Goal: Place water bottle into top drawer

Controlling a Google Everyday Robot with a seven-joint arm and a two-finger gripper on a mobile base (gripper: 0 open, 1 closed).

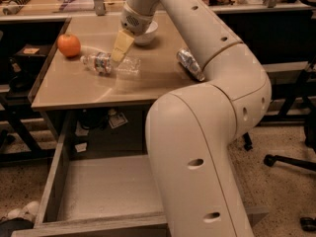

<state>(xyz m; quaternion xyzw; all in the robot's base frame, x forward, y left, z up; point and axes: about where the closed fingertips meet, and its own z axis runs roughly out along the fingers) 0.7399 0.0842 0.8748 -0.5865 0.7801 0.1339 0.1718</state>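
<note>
The water bottle [102, 63] lies on its side on the tan table [74, 90], cap toward the left, label band near the cap end. My gripper [119, 57] hangs from the cream arm and points down at the middle of the bottle, its tip just above or touching it. The top drawer [98, 186] is pulled out below the table's front edge, with its grey bottom bare. My arm's large elbow covers the drawer's right part.
An orange [69, 45] sits left of the bottle. A white bowl [147, 34] stands behind the gripper. A silver can [190, 64] lies at the table's right side. Black desks and chair legs [286, 159] surround the table.
</note>
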